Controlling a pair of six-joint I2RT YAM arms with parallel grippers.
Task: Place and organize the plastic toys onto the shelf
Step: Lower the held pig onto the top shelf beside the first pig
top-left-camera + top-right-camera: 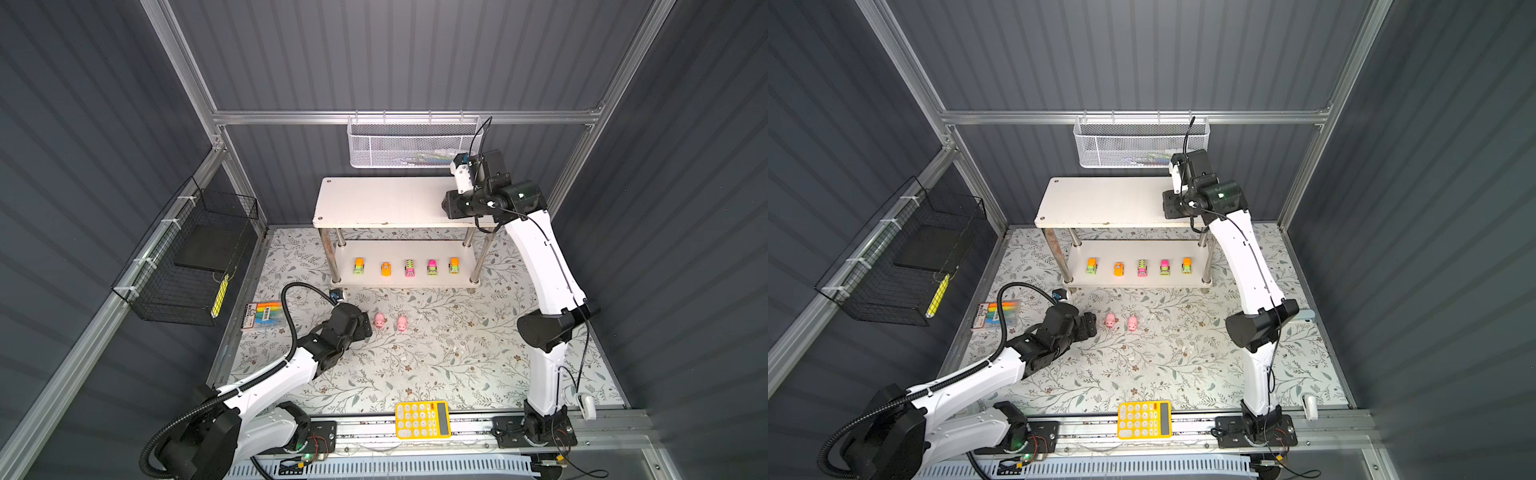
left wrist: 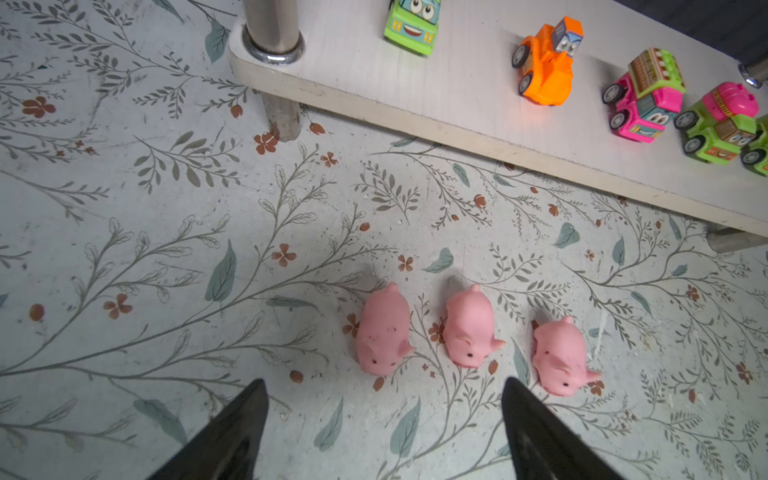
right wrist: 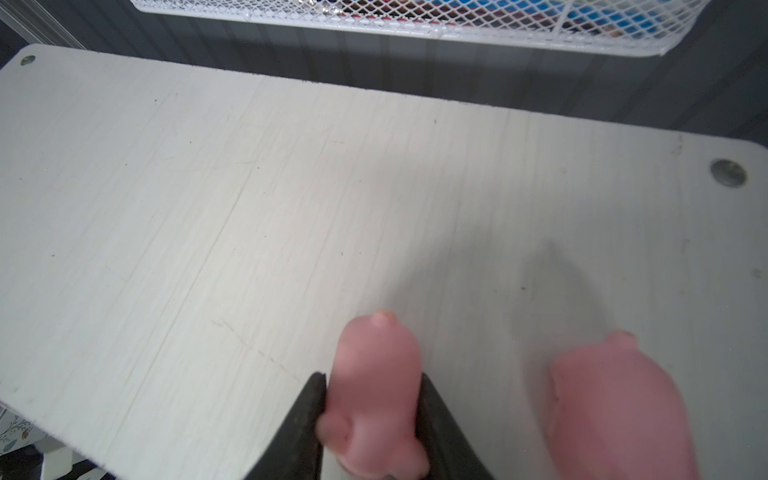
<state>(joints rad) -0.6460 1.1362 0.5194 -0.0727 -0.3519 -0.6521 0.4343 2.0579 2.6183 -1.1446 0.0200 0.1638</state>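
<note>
While the right claw [image 3: 372,384] is pinching one pink pig [image 3: 376,365] by its sides over the top board [image 3: 208,208] of the shelf [image 1: 382,199], jaws narrow around the body, I cannot tell whether that pig is touching the board. A second pig [image 3: 615,399] is sitting on the same board just beside this claw, apart from the held one. The left claw [image 2: 384,381] is hovering wide open and empty over the floral mat [image 2: 166,249]. Three pigs [image 2: 469,328] are lying in a row just ahead of its tips, the first lining up between the jaws and the last sitting outside one fingertip. Beyond them, five toy vehicles [image 1: 409,268] are standing in a line on the lower board [image 1: 399,249].

Progress, judging: the vehicles are looking done, one pig is placed, one is being delivered, and three are waiting on the mat, so it's past halfway. Remaining: releasing the held pig next to its neighbour, then three more pickups for the top row.
</note>
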